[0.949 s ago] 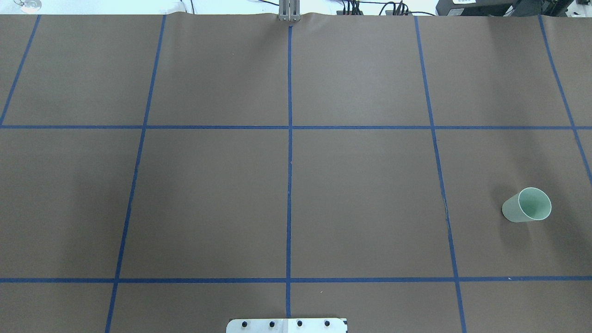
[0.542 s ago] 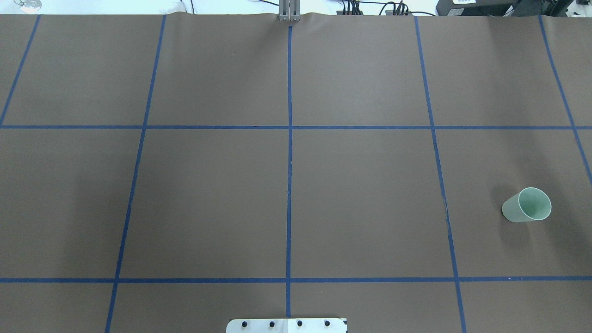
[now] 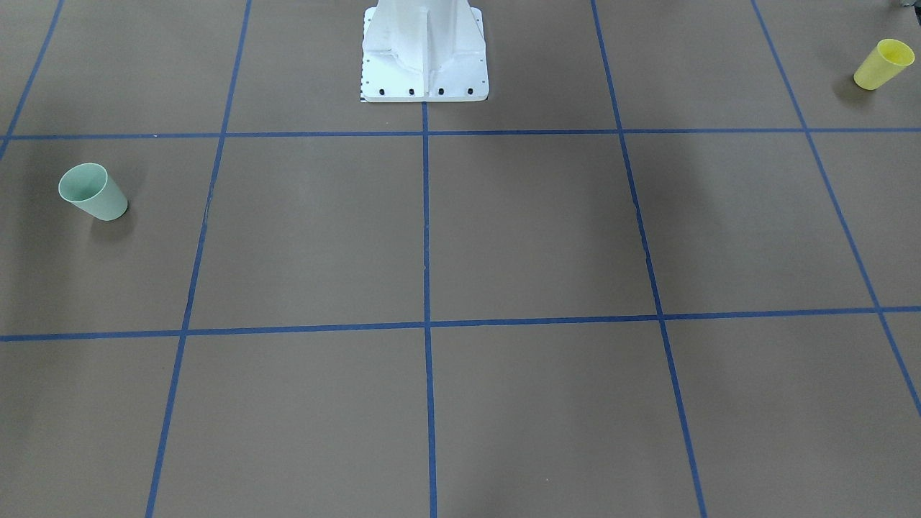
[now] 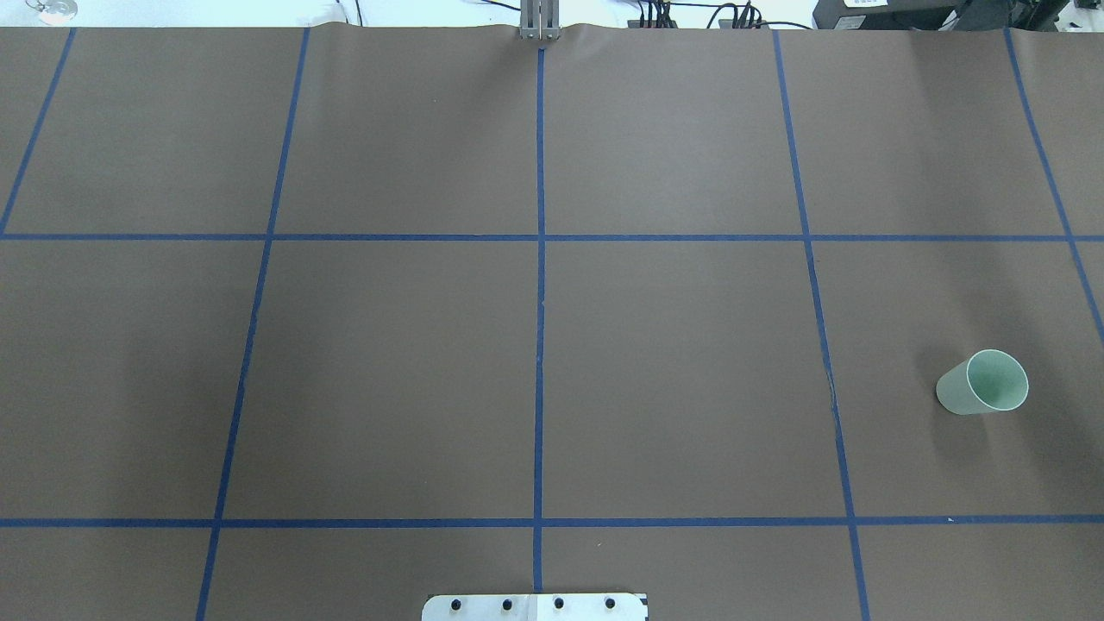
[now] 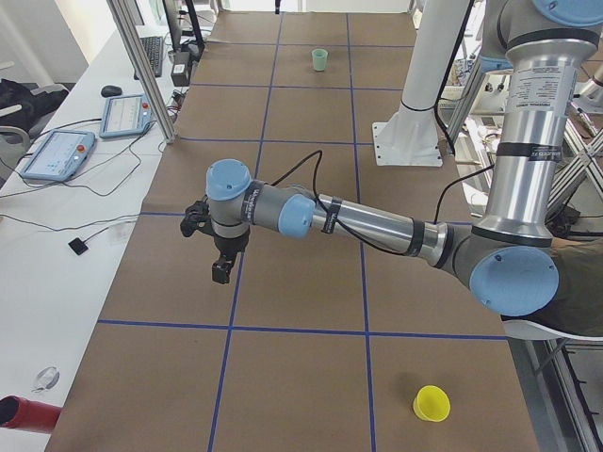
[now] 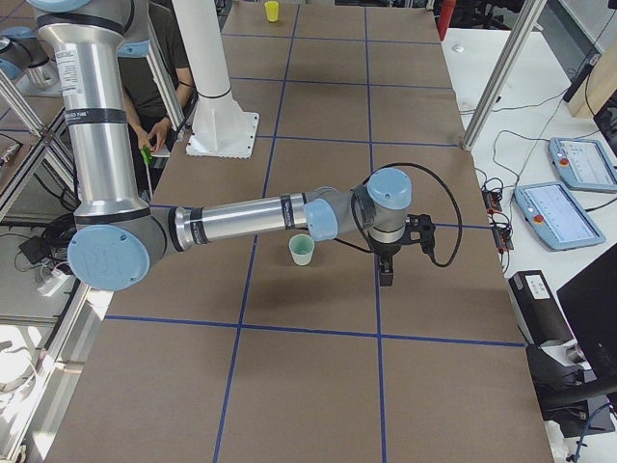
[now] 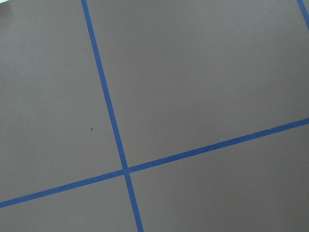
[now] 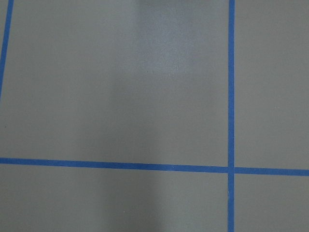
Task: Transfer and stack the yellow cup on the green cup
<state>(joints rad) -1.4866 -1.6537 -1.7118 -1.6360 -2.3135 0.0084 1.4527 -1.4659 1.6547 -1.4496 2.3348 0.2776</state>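
Nothing gripped yet, I'd call this the very start. The yellow cup (image 3: pixel 883 65) stands upright, mouth up, at the table's far left end on the robot's side. The green cup (image 4: pixel 983 383) stands upright at the right end. They're well apart, a full table length.

The left gripper (image 5: pixel 221 271) hangs pointing down over the blue tape grid (image 4: pixel 540 345), well clear of the yellow cup. The right gripper (image 6: pixel 387 278) hangs out over the right end, with the green cup nearer the robot than it is. Both show only in the side views, so I can't tell whether either pair of jaws is apart or together. Both wrist cams see bare brown table (image 4: pixel 388 371) and tape, no cup.

Next step as I read it: the left arm goes for yellow.
- Pull back toward the robot's left corner and get the cup in the wrist view before descending.
- Come straight down and pinch the wall at the rim or span the body. Squeeze lightly, since thin plastic probably flexes.
- It likely tips on a side bump, so no sweeping approach.
- The distance suggests a mid-table handover to the right arm. Keep the cup vertical.

Yellow cup: bright, plain, tapered, wider at the rim, looks the same size as the green one, so it should nest if lowered on axis.
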